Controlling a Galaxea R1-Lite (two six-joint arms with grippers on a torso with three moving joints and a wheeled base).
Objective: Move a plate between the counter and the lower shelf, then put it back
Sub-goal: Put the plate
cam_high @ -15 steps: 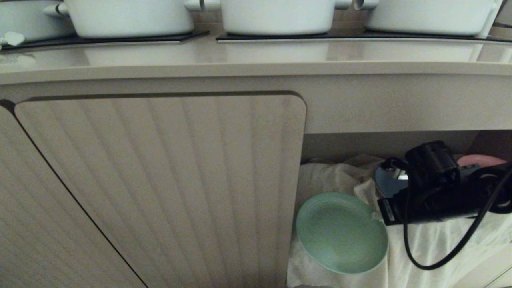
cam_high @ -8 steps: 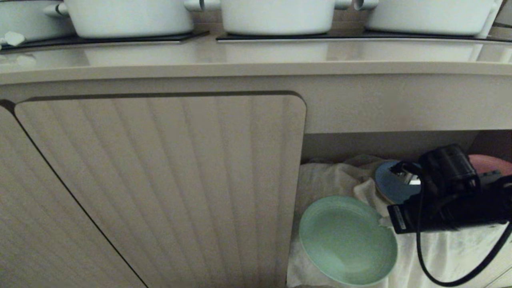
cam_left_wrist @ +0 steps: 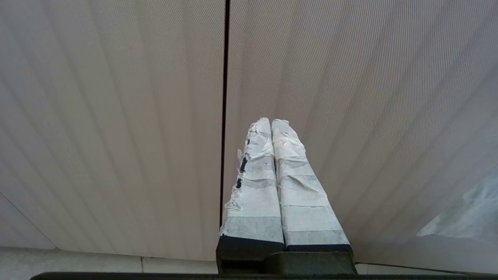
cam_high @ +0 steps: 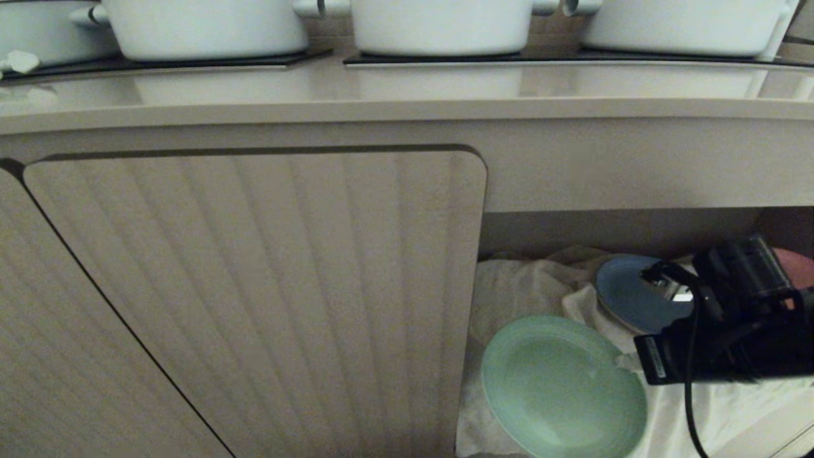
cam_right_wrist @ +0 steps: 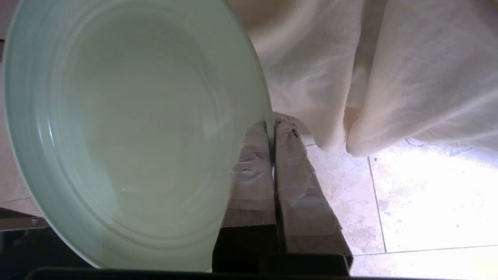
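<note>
The mint-green plate (cam_high: 563,388) hangs tilted at the front of the lower shelf (cam_high: 528,286), over its wrinkly white cloth. My right gripper (cam_high: 626,362) is shut on the plate's right rim. In the right wrist view the taped fingers (cam_right_wrist: 249,171) pinch the rim of the plate (cam_right_wrist: 132,128), with my right gripper (cam_right_wrist: 272,126) closed tight on it. The beige counter (cam_high: 407,95) runs across above the shelf. My left gripper (cam_left_wrist: 271,122) is shut on nothing and points at a ribbed cabinet door.
A dark blue plate (cam_high: 633,292) and a pink plate (cam_high: 798,267) lie deeper on the shelf behind my right arm. White pots (cam_high: 439,25) stand on the black hob panels. The ribbed door (cam_high: 254,299) closes the recess's left side. Floor tiles (cam_right_wrist: 420,202) show below the hanging cloth (cam_right_wrist: 369,70).
My right gripper has drawn the green plate to the right and towards the front of the shelf. More of the blue plate shows behind it. The left arm has kept still.
</note>
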